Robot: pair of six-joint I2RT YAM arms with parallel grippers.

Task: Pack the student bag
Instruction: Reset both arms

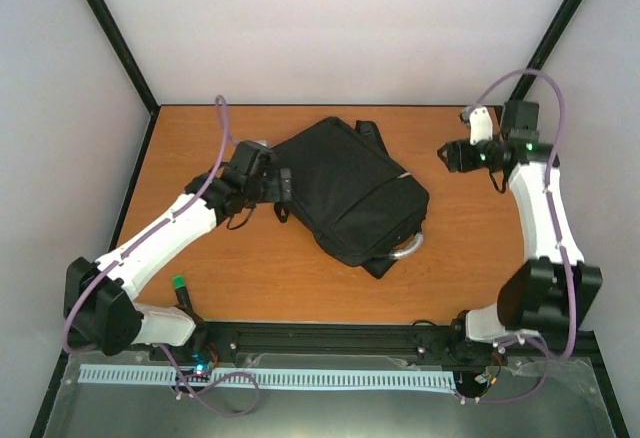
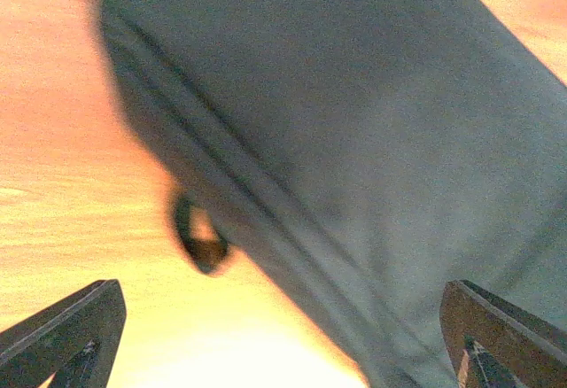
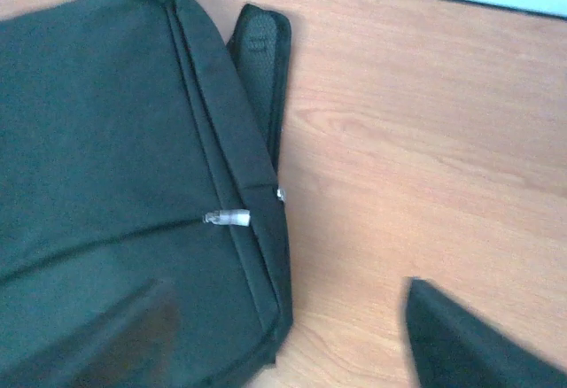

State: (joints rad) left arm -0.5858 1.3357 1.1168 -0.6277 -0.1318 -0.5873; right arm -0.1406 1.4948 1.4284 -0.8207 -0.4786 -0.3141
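Observation:
The student bag [image 1: 350, 193], a black soft backpack, lies flat and slanted in the middle of the wooden table, its grey curved handle [image 1: 407, 248] toward the near right. My left gripper [image 1: 284, 193] is at the bag's left edge and stands open. In the left wrist view the bag [image 2: 354, 122] fills the upper right, with the left gripper [image 2: 283, 353] wide apart below it and a small black loop [image 2: 199, 242] at the seam. My right gripper [image 1: 443, 155] hovers off the bag's right corner. From the right wrist, the right gripper [image 3: 301, 344] is open beside the bag [image 3: 97, 140], near a clear zipper pull [image 3: 226, 218] and a strap [image 3: 261, 51].
Bare wooden table [image 1: 250, 268] lies around the bag, bounded by white walls and black corner posts [image 1: 110, 28]. A black rail [image 1: 330, 336] and a white slotted strip [image 1: 270, 378] run along the near edge by the arm bases.

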